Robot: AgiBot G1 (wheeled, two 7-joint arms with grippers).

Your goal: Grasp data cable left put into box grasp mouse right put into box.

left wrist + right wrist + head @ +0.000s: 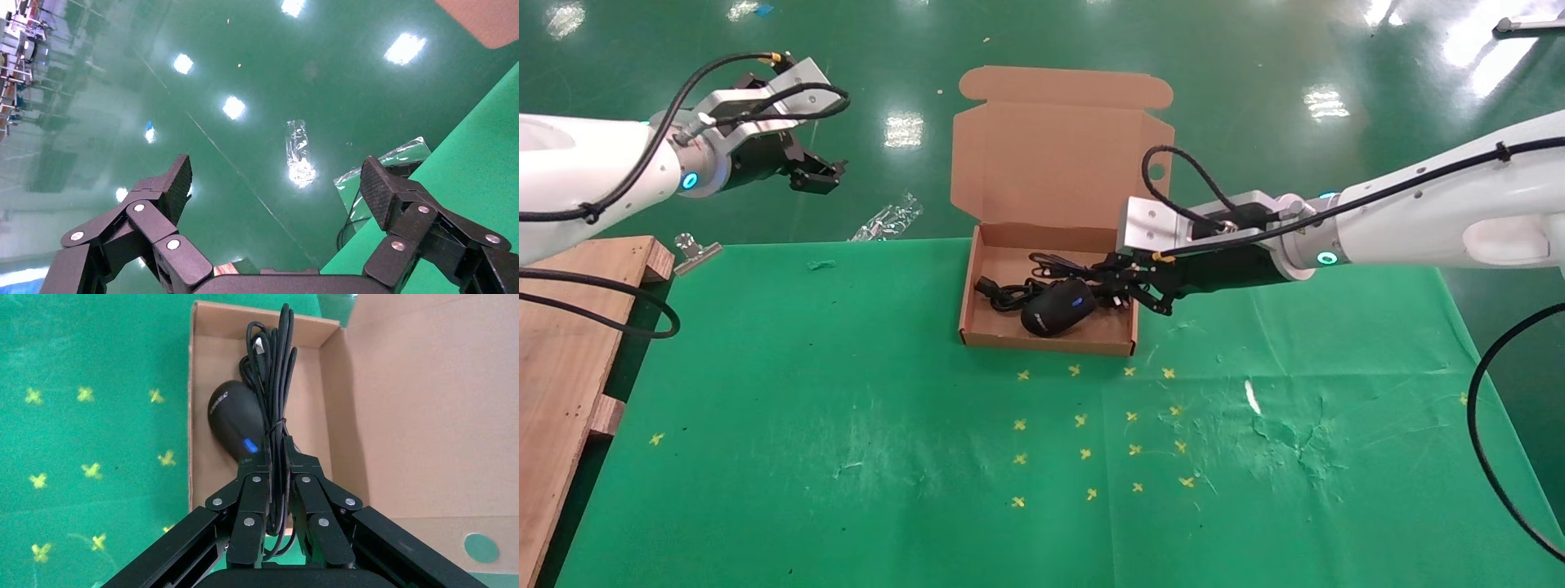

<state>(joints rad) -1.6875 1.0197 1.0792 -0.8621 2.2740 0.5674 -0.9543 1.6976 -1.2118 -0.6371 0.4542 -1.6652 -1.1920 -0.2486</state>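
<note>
The brown cardboard box [1046, 343] stands open at mid table with its lid [1058, 163] upright. The black mouse [1058, 309] hangs over the box, and inside lies the thick black data cable [1001, 292] toward the box's left end. My right gripper [1128, 282] reaches over the box's right wall and is shut on the mouse's bundled thin wire [278, 386]. In the right wrist view my right gripper [276, 456] pinches that bundle just beside the mouse [232, 419], above the box [196, 416]. My left gripper [817, 173] is open and empty, raised over the floor beyond the table's left rear; its fingers [174, 184] are spread wide.
A wooden pallet [568, 367] lies at the table's left edge with a metal clip [695, 249] by its corner. A clear plastic bag [887, 219] lies at the table's rear edge; it also shows in the left wrist view [392, 160]. Yellow cross marks [1091, 425] dot the green cloth.
</note>
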